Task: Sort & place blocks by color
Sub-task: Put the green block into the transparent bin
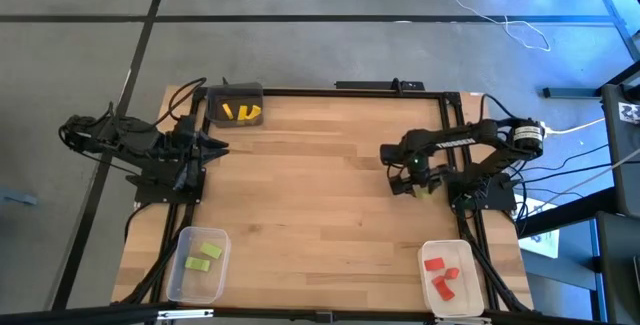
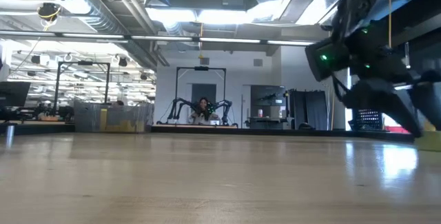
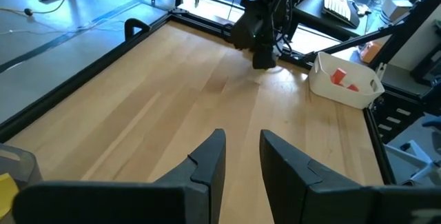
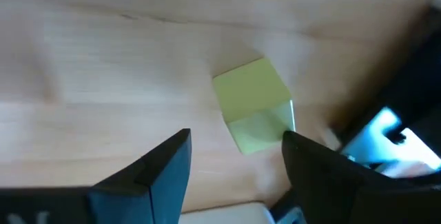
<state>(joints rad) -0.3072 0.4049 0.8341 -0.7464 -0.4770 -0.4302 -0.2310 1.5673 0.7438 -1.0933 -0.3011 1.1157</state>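
Right wrist view: green block (image 4: 253, 103) between open fingers (image 4: 165, 165).

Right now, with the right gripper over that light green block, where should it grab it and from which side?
Take the light green block across its two opposite flat side faces, coming straight down from above. It lies alone on the bare table, slightly skewed to the open right gripper, so turning the wrist to square the fingers probably helps.

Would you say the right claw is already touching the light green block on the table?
Apart. In the right wrist view, the right claw stands open, and the light green block lies on bare wood beyond its fingertips, with table showing between.
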